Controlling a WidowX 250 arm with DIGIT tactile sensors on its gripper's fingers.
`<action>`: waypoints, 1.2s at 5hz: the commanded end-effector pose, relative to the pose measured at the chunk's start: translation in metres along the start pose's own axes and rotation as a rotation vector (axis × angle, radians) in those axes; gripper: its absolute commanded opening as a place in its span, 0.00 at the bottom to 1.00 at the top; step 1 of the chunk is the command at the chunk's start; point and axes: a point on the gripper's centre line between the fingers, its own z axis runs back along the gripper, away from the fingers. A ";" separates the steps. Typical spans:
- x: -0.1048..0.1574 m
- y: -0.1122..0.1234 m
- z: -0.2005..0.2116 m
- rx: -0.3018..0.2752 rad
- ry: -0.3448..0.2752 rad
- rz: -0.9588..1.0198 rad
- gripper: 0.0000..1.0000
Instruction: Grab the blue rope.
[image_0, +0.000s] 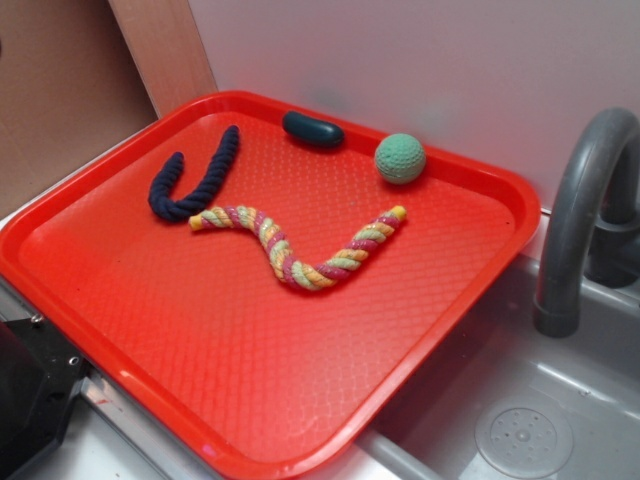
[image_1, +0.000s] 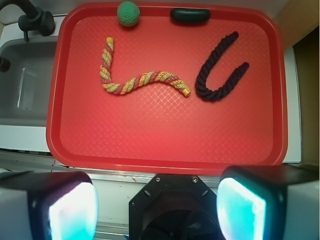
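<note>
Navy twisted cotton rope (image_1: 218, 70) sits U-curled at your tray's (image_1: 165, 145) two o'clock, clear of the rest, so your wide-spread, empty claw (image_1: 157, 200) reaches it easily.

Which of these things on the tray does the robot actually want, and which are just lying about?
Belongs to the job:
blue rope, bent into a U
gripper, open, short of the tray

Just lying about:
multicoloured rope
green ball
dark teal lump
red tray
sink tap
</note>
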 end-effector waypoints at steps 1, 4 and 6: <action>0.000 0.000 0.000 0.000 0.000 0.000 1.00; 0.045 0.038 0.001 -0.068 0.010 0.460 1.00; 0.097 0.077 -0.054 0.008 0.012 0.620 1.00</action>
